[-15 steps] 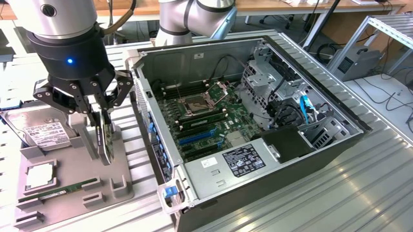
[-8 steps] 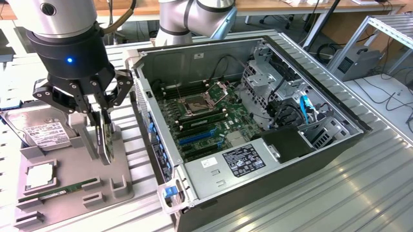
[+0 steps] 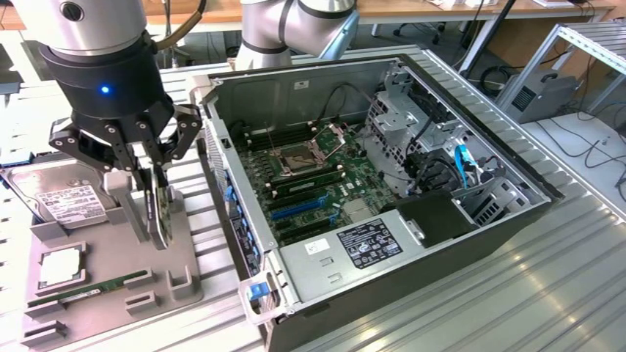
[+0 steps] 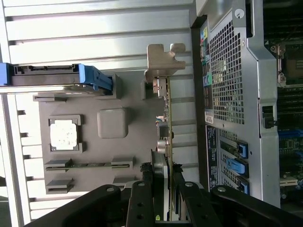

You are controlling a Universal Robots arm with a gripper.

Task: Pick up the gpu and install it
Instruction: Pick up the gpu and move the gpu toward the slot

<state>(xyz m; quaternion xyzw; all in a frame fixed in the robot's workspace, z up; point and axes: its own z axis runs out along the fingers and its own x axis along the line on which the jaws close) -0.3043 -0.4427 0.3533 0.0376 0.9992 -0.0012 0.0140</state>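
Gripping down from above, the robot's gripper (image 3: 149, 198) has its dark fingers (image 4: 142, 198) pressed against both faces of the gpu (image 3: 163, 216), so it is closed on the card rather than standing free. The gpu stands upright on its long edge over the grey tray (image 3: 108, 312), at the tray's side nearest the computer case (image 3: 411, 220); I can't tell whether its lower edge is seated in the tray or already clear of it. From the wrist view the card (image 4: 164, 118) is seen edge-on, with its silver bracket (image 4: 163, 59) at the end away from the fingers.

On the same tray, a hard drive (image 3: 57, 196) with a white label stands propped on the far side of the gripper from the case. A square processor chip (image 3: 61, 268) lies flat in its pocket, and a narrow green RAM stick (image 3: 93, 286) lies just beside it.

Next to the tray, towards the exterior view's right, the case lies open on the slatted metal table (image 3: 558, 286), showing the motherboard (image 3: 318, 172) and the power supply (image 3: 367, 246)
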